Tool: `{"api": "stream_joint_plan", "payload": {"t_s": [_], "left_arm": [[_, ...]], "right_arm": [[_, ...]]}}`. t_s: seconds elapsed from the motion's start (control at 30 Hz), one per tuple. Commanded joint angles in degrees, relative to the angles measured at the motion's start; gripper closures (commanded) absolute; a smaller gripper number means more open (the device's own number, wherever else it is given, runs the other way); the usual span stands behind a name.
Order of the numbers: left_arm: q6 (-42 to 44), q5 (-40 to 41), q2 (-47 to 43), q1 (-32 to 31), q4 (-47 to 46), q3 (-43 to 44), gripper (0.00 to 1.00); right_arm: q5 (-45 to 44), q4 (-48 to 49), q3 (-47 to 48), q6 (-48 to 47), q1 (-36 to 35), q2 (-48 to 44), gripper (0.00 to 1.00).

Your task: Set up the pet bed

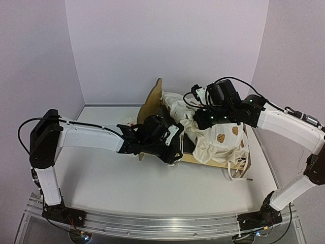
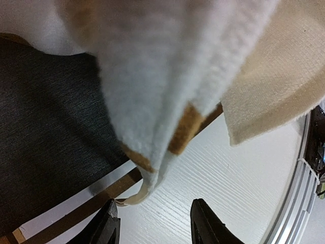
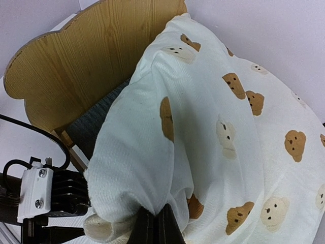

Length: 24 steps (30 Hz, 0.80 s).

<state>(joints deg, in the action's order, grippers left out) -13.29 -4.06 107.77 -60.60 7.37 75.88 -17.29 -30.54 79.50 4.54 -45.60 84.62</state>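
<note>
The bed sits mid-frame on the counter, under the cushion. It looks stiff and light, so hold its rail. Your right hand pinches the soft cushion. Your left hand is open.

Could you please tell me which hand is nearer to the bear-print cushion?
Right. The right hand is shut on a fold of the cushion; the left hand is open, short of its hanging corner, not touching.
</note>
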Motion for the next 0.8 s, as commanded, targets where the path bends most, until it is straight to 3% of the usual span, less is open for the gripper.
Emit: {"api": "stream_joint_plan", "payload": {"t_s": [0.0, 0.57, 0.67, 0.77], "left_arm": [[1.7, 3.5, 0.9, -0.2, -2.3, 3.3, 0.54], [2.3, 8.7, 5.2, -0.2, -3.1, 6.7, 0.73], [2.3, 9.3, 5.9, -0.2, -3.1, 7.1, 0.82], [2.4, 9.9, 6.3, -0.2, -3.3, 7.6, 0.99]], "right_arm": [[-1.8, 0.4, 2.8, 0.6, 0.5, -0.7, 1.00], [-0.9, 0.4, 2.9, 1.4, 0.5, -0.4, 1.00], [-0.6, 0.4, 2.9, 1.6, 0.6, -0.4, 1.00], [-0.6, 0.4, 2.6, 1.6, 0.6, -0.5, 1.00]]}}
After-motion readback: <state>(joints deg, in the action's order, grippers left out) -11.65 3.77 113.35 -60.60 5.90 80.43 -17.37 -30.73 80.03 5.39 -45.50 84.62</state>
